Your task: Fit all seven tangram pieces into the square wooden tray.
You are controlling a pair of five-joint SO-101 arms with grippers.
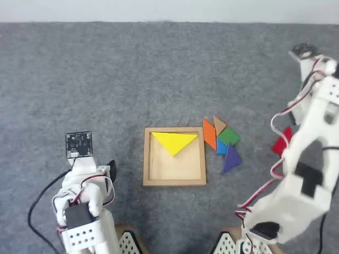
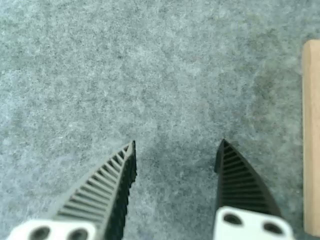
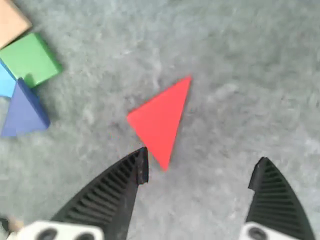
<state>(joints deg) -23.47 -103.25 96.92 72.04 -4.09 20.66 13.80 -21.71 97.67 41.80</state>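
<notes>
The square wooden tray (image 1: 175, 182) lies on the grey felt (image 1: 106, 79) that covers the table. Inside it, a yellow triangle (image 1: 174, 141) lies flat with its long edge along the tray's far wall and its tip pointing at the tray's middle.

Five more pieces huddle just beside the tray, on the right arm's side. The orange piece (image 1: 209, 134) is nearest, close to the tray's far corner. A tan piece (image 1: 219, 125) sits against the orange piece on the side away from the tray. A green square (image 1: 229, 136) and a small blue piece (image 1: 221, 147) follow. A purple triangle (image 1: 231, 159) lies at the near end of the group (whether it rests on the blue piece or only touches it, I cannot tell).

The red triangle (image 3: 162, 120) lies flat on the felt by itself, well apart from the tray and beyond the cluster. In the high view the right arm (image 1: 302, 180) partly covers it.

The right gripper (image 3: 202, 156) hangs over the red triangle with its fingers spread wide and nothing between them. One fingertip is just beside the triangle's nearest corner, and contact cannot be judged.

The left gripper (image 2: 177, 144) is spread too and holds nothing. It is over bare felt on the tray's other side, with the tray's wooden wall near one finger. The left arm (image 1: 85, 196) sits folded near its base.
</notes>
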